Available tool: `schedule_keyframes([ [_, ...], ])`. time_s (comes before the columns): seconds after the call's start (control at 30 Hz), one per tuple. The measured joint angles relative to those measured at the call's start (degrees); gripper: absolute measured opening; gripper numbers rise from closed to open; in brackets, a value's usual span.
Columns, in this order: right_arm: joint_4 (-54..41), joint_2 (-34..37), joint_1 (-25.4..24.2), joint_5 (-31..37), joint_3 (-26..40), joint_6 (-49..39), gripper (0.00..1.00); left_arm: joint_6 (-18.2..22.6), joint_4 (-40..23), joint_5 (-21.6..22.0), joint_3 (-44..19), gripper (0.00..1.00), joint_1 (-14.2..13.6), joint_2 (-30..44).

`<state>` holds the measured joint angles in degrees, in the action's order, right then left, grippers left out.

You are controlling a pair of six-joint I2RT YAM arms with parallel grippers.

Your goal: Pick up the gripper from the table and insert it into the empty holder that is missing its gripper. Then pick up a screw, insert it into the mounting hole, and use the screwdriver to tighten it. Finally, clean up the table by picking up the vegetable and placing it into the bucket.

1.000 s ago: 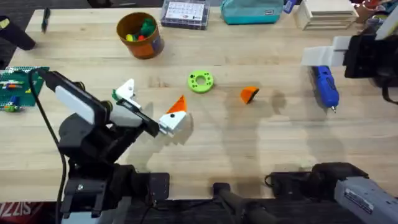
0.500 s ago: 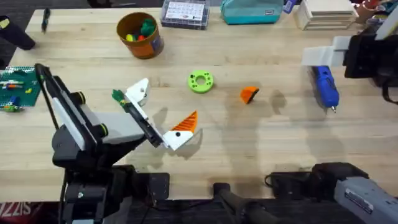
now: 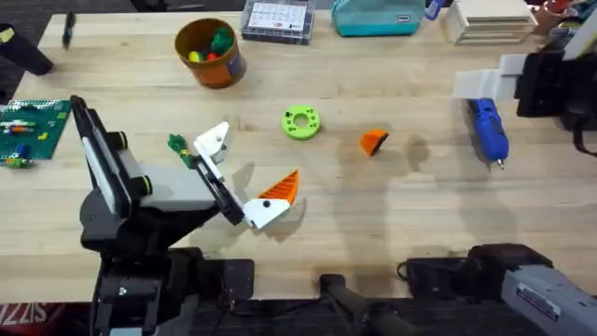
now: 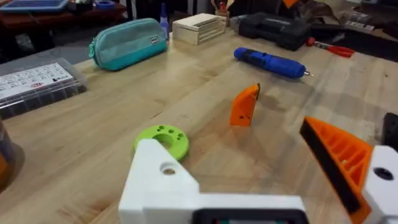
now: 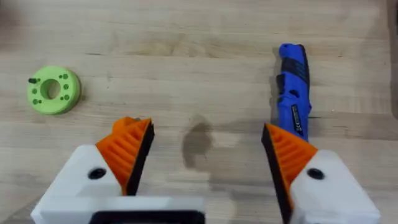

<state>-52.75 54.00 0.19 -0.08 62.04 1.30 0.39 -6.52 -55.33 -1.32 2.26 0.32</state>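
The orange gripper (image 3: 374,141) (image 4: 244,104) lies loose on the table's middle. My left gripper (image 3: 250,161) (image 4: 236,155) is open with nothing in it, well above the table to the left of that piece. One of its fingers is the plain white holder (image 3: 214,140) (image 4: 161,180); the other carries an orange ribbed tip (image 3: 280,188). A small green-ended vegetable (image 3: 176,144) lies beside the holder. The blue screwdriver (image 3: 488,131) (image 5: 292,93) rests at the right, under my open, empty right gripper (image 5: 205,149). The orange bucket (image 3: 210,52) stands at the back left. No screw can be told apart.
A lime-green ring with holes (image 3: 300,122) (image 5: 54,90) lies behind the centre. A clear parts box (image 3: 277,21), a teal pouch (image 3: 378,17) and a wooden box (image 3: 490,21) line the far edge. A green brick plate (image 3: 28,131) sits at the left edge.
My left arm swung and its gripper shifted a little to the right and nearer the front, still open. The right arm and the loose objects stayed put.
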Motion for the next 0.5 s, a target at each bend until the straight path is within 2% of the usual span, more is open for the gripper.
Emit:
schedule_keyframes([
  [0.5,0.0,0.0,0.0,0.0,0.0,0.0,0.993,-0.5,0.1,-0.4,0.1,0.986,0.0,0.0],
])
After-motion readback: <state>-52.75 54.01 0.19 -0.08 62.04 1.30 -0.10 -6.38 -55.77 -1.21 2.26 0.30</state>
